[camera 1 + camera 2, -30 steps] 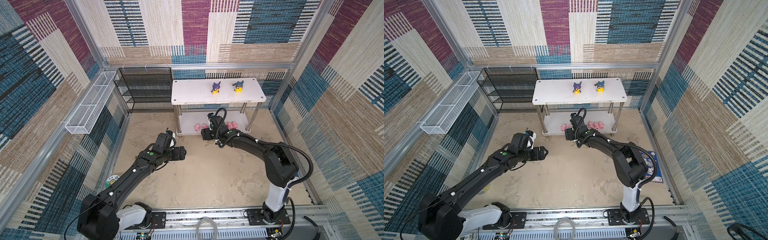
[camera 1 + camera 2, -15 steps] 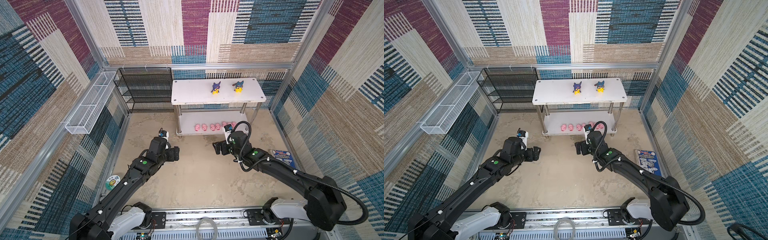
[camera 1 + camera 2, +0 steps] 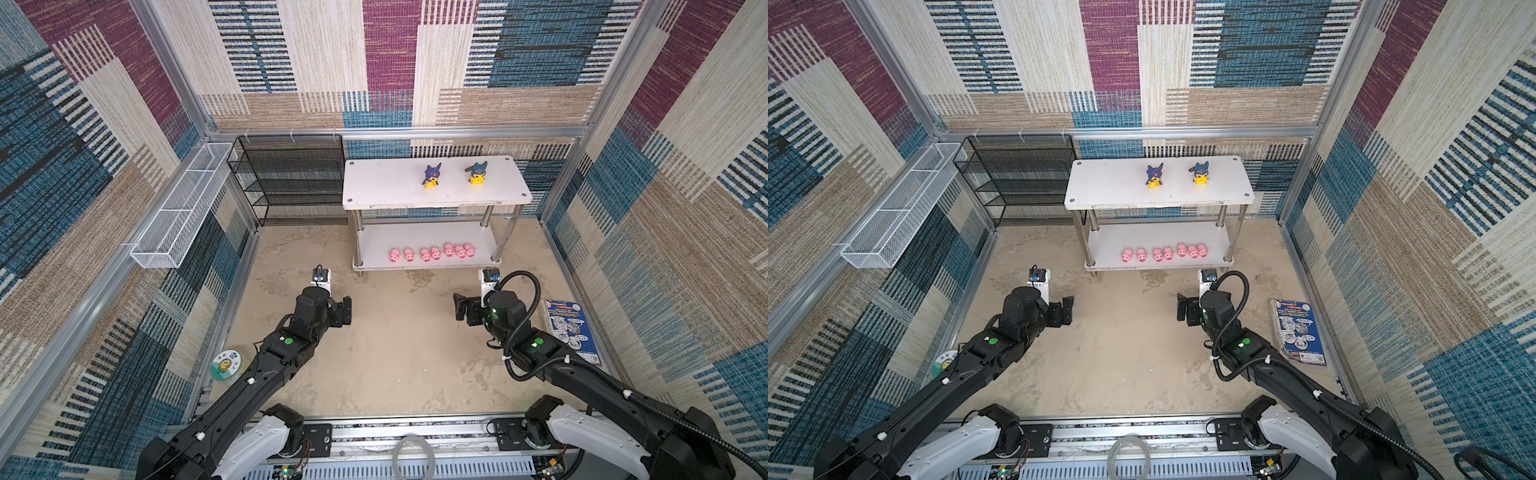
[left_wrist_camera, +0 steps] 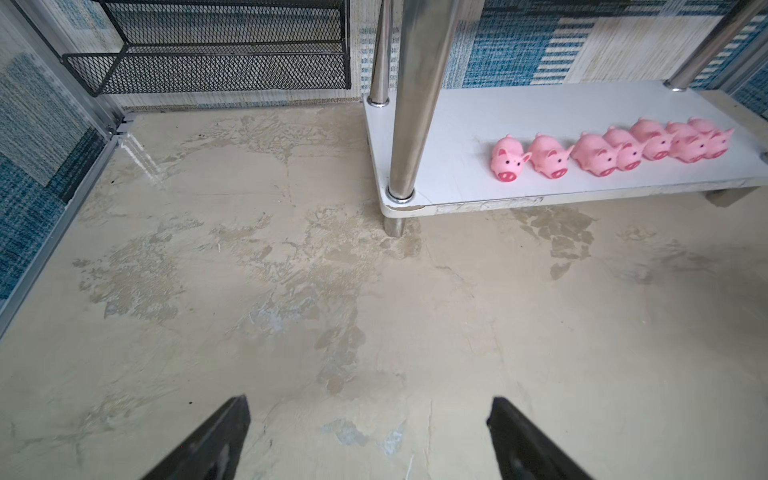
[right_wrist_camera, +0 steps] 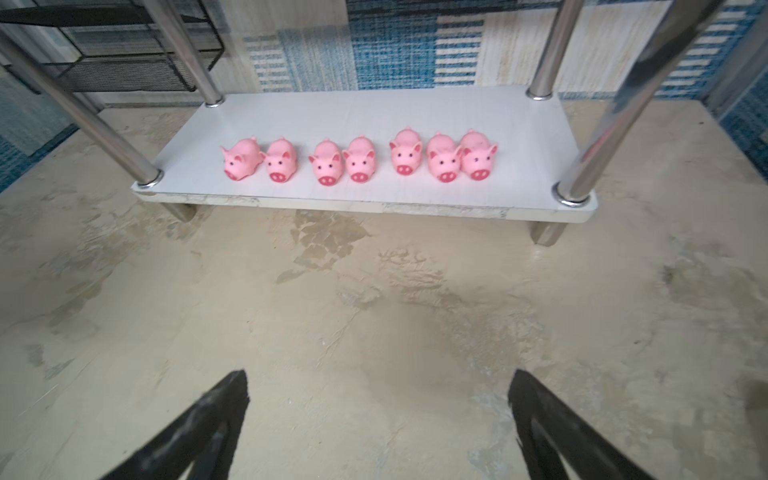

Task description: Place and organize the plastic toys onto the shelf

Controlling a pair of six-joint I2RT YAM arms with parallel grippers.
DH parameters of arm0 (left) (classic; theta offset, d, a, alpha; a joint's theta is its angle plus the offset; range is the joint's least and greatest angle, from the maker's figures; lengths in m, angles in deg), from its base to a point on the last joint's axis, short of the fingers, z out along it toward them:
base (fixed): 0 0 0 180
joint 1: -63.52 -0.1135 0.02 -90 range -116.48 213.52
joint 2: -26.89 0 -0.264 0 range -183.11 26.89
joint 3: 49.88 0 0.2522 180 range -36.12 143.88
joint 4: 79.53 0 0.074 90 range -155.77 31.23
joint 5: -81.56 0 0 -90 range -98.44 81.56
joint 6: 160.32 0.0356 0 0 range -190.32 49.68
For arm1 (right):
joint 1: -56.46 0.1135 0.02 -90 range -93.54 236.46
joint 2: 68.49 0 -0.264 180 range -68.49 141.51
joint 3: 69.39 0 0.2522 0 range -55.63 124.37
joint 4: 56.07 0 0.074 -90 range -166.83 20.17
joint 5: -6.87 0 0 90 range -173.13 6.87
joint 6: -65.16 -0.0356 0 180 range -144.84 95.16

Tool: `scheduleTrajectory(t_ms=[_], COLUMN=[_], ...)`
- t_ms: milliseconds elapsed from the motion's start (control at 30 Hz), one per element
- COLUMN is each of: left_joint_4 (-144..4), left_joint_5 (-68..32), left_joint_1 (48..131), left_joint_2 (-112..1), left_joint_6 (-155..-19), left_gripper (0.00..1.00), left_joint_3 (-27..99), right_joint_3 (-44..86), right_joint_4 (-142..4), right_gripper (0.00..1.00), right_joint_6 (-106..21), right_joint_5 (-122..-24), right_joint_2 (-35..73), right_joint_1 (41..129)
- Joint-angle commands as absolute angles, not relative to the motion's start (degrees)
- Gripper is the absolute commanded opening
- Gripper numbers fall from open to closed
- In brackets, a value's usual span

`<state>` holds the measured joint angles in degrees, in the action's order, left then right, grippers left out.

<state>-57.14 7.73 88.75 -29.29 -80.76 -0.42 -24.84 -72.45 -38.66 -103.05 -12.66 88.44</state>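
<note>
All 9 plastic toys are sitting on the white 2-tier shelf [image 3: 386, 183], and the placing step is looking finished. 7 pink pigs [image 3: 435, 252] are lining up snouts-out along the front edge of the lower tier, bunching as 2, 2 and 3. The 2 hooded yellow figurines [image 3: 432, 176] are standing upright and apart on the right half of the top tier. The jaws of the left arm [image 3: 286, 345] and of the right arm [image 3: 536, 345] are hanging over the beige surface [image 3: 399, 365] in front of the shelf. Both are well apart from it, gaping wide and gripping nothing, as both wrist views are showing. No toy is showing on the surface. Only a green-lidded jar [image 3: 225, 365] at its left edge and a printed packet [image 3: 567, 328] at its right edge are lying there. What is remaining appears to be tidying at most. Evening the gaps in the pig row would be calling for a low reach under the top tier between the chrome legs [image 3: 488, 216], nudging gently so that neighbouring pigs are not toppling. Otherwise the arms are simply needing to park.
</note>
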Motion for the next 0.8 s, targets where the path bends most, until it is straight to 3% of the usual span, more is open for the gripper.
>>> scheduleTrajectory(t_ms=[0,233,467,767], left_joint_4=[-63.7,-69.6,-77.0,-84.8], left_joint_5=[10.1,9.6,5.4,-1.9], left_joint_1=[88.2,84.3,77.9,69.4], left_joint_2=[-32.0,-36.0,-41.1,-47.7], left_joint_6=[-76.1,-73.3,-72.1,-71.8], left_gripper=[0.95,0.95,0.95,0.96], left_joint_3=[-1.0,-2.9,-3.1,-2.4], right_joint_3=[-25.2,-32.7,-35.2,-40.3], right_joint_4=[-69.3,-52.1,-37.1,-15.8], right_gripper=[1.0,1.0,1.0,1.0], right_joint_6=[-37.2,-31.1,-27.5,-24.3], right_joint_5=[-108.9,-109.6,-104.4,-101.9], right_joint_2=[-12.1,-9.9,-2.7,6.2], right_joint_1=[87.6,82.6,69.6,62.3])
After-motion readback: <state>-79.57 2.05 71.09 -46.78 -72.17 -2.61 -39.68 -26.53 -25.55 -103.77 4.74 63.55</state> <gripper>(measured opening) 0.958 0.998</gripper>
